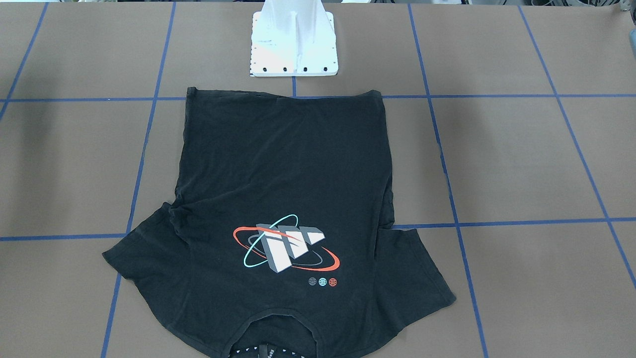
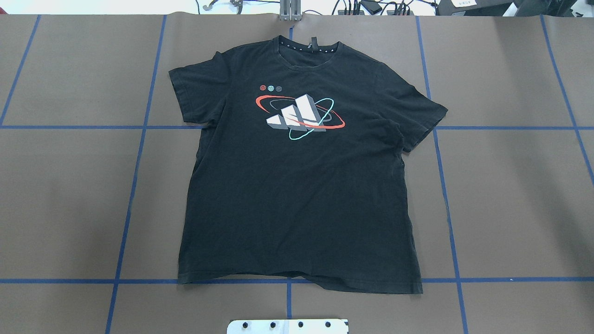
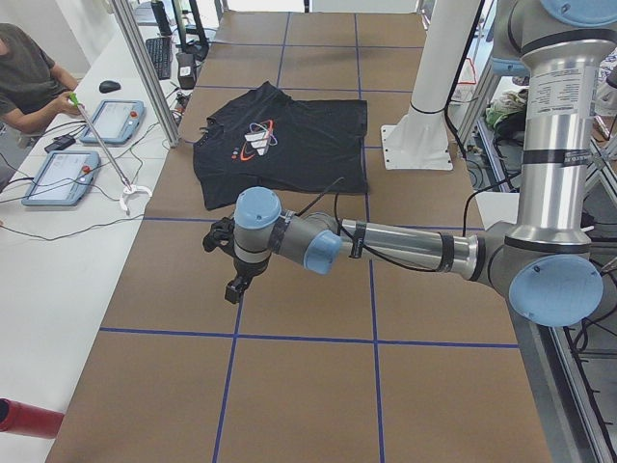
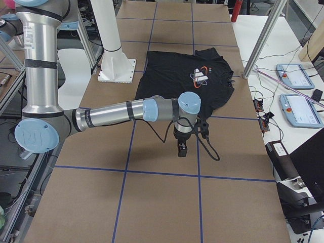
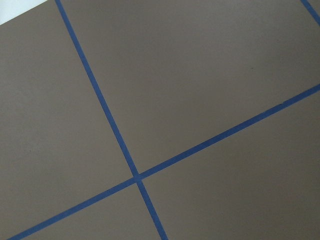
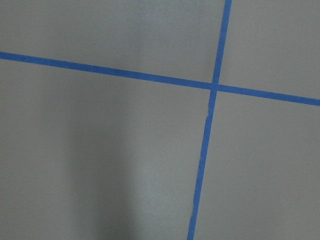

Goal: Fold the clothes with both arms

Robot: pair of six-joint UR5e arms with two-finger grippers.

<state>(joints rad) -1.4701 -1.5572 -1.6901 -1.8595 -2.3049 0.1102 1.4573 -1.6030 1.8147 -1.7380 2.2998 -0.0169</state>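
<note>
The black t-shirt (image 2: 297, 185) lay spread flat and face up in the middle of the table (image 2: 510, 195). Its logo print (image 2: 299, 116) was uppermost, its collar (image 2: 308, 46) lay at the edge far from the robot, and its hem (image 2: 297, 278) stopped just short of the white mounting base (image 2: 287, 326). Both sleeves were laid out sideways, and no fold looked begun. Its long axis ran straight away from the robot, hem to collar, crosswise to the line between the two grippers. The left gripper (image 3: 234, 287) hung pointing down over bare table, apart from the shirt, with the garment off to its right. The side edge and the sleeve on that side (image 2: 188, 93) were the parts nearest it. The right gripper (image 4: 181, 148) hung likewise on the opposite flank, with the shirt to its left. Neither touched cloth, and each wrist camera showed only brown surface crossed by blue tape lines (image 5: 135, 176). Whether either pair of fingers was parted or closed could not be told, since the grippers showed only in the side views. By this layout neither arm seemed markedly nearer. Each stood beside its own long edge of the shirt, so each would probably have to travel inward to it for a two-sided grasp.
</note>
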